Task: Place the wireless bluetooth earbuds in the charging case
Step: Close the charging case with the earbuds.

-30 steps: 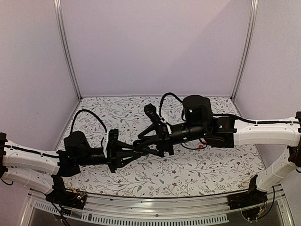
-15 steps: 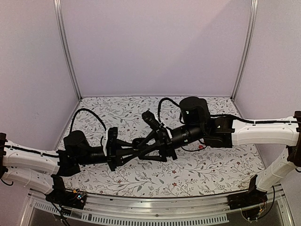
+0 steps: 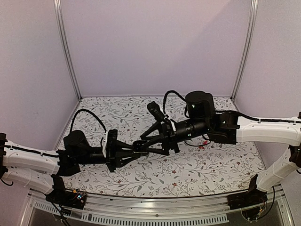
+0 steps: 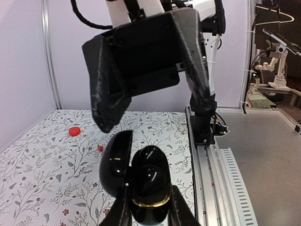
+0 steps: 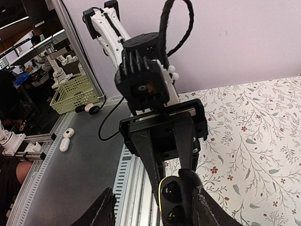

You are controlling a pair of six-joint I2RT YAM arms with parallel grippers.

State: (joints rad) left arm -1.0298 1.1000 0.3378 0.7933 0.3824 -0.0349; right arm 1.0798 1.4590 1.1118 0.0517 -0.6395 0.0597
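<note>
left fingers [image 4: 181, 214] clamping the charging case [image 4: 149, 181] by its base, presenting it lid-open | right gripper [image 4: 156, 113] hovering just above, jaws standing apart, gripping nothing | red earbuds [image 4: 74, 131] lying on the table [image 4: 42, 179], well apart, likely awaiting pickup

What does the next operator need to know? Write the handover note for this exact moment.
Left gripper: shut on the charging case, lid hinged open.
Right gripper: open, empty, poised just above the case.
Earbuds: two small red pieces that look like them lie on the table beyond the case, one round, one tinier.
Done: case gripped and opened; its wells look empty.
To do: pick up each earbud, seat it, close the lid.
</note>
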